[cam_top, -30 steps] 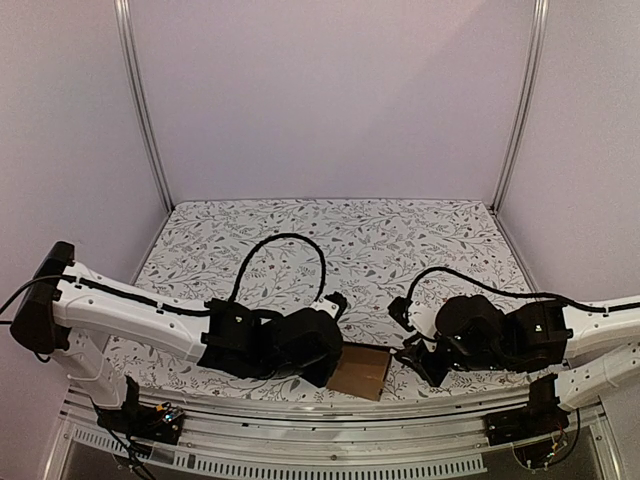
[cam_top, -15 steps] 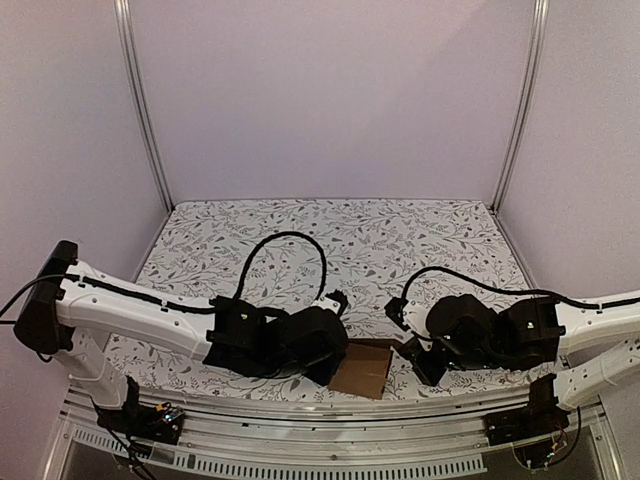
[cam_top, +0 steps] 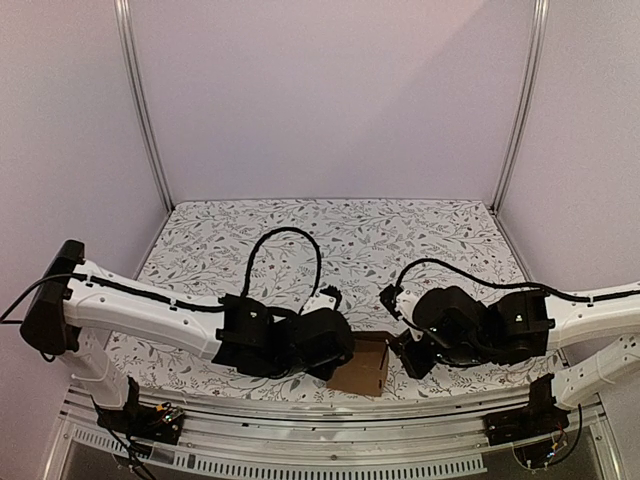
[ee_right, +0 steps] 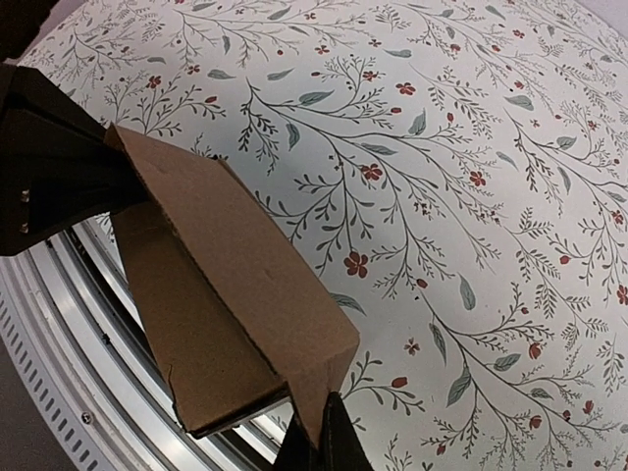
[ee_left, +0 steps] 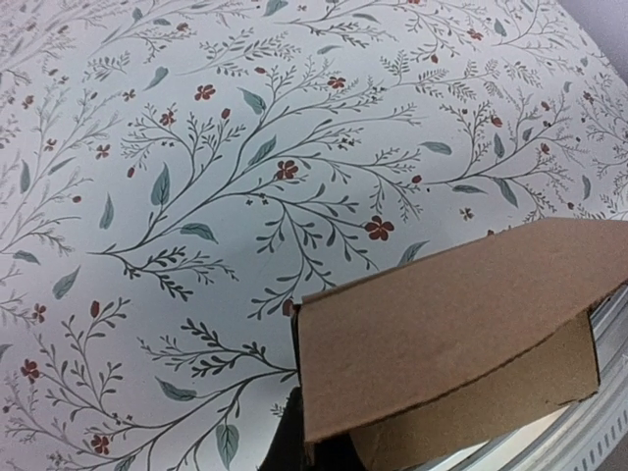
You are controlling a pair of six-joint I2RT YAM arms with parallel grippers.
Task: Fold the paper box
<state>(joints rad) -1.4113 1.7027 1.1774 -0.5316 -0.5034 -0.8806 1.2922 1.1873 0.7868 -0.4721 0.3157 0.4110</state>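
**Brown box pinched at both ends**

Cardboard, plain and part-folded, the box (cam_top: 364,366) sits at the near edge of the floral table (cam_top: 420,240). It lies close to the metal rail (cam_top: 330,428), between the two arms. The left gripper (ee_left: 293,447) is closed tight on the box's left corner, its dark fingers just under the cardboard edge. The right gripper (ee_right: 317,446) is likewise closed, nipping the pointed corner of a flap at the opposite end. One panel slopes like a roof over an open hollow beneath.
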